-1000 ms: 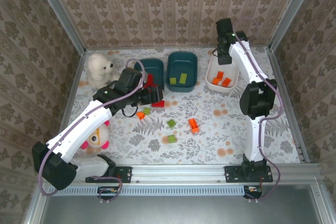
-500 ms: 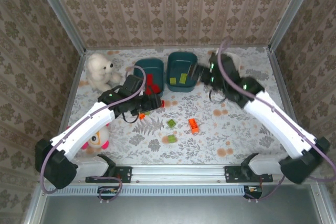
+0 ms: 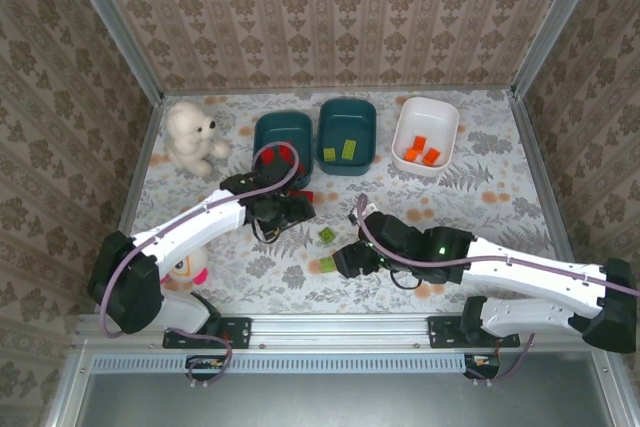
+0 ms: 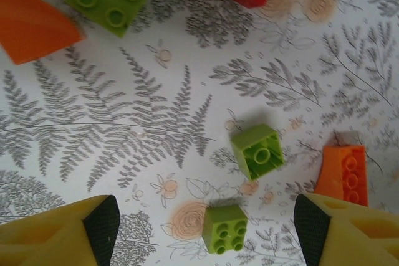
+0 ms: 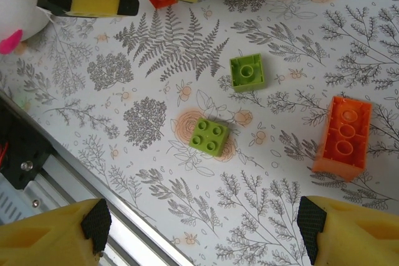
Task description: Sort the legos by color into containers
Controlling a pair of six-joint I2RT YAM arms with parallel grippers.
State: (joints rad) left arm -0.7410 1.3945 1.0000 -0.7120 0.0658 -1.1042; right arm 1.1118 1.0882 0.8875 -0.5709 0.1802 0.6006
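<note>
Closest to the near edge, the right gripper was wide open and held nothing, its yellow fingers set well apart. Straight ahead of it, centred between those fingers, lay the studs-up green lego. The brick was square, so it had no long axis, but its edges sat a little askew to the jaws. We judged that a slight wrist turn and a straight descent would put it in the grasp. From above, this arm was plainly the nearer one, its tip just beside that brick.

A little farther on lay an upturned green lego. Off to the right was an orange lego, its long axis running roughly away from the gripper.

Beyond these, the left gripper was also spread open and empty, near a red lego.

At the far side stood the containers:
- The left teal tub had red pieces in it.
- The middle teal tub held two green bricks, so we took it to be where the green lego should go.
- The white tub held orange ones.
</note>
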